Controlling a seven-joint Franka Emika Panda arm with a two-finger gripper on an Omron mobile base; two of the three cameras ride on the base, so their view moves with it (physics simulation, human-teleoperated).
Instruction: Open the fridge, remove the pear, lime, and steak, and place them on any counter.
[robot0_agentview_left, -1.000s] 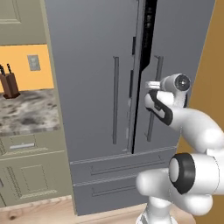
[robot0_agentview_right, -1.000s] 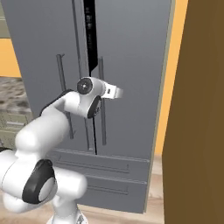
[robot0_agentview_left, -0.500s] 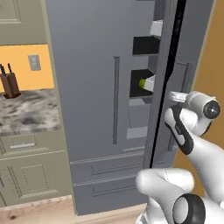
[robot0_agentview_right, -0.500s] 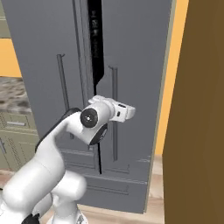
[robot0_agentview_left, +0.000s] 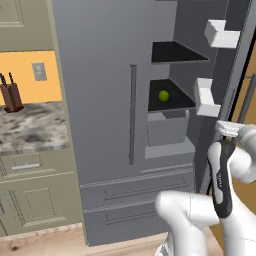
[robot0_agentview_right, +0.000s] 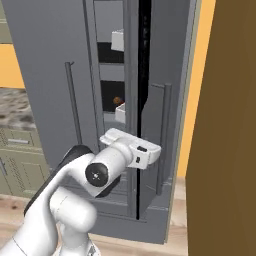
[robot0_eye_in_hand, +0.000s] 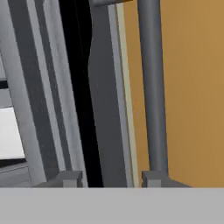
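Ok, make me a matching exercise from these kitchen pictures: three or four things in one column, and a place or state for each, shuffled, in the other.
Things:
1. right fridge door
2. lime
3. knife block
4. left fridge door

Places or states:
A. on the stone counter by the orange wall
B. swung open
C. closed
D. on a fridge shelf

Pairs: 1-B, 2-D, 3-A, 4-C

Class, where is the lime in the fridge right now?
In the left base view, the lime sits on a dark middle shelf inside the open fridge, above a grey drawer.
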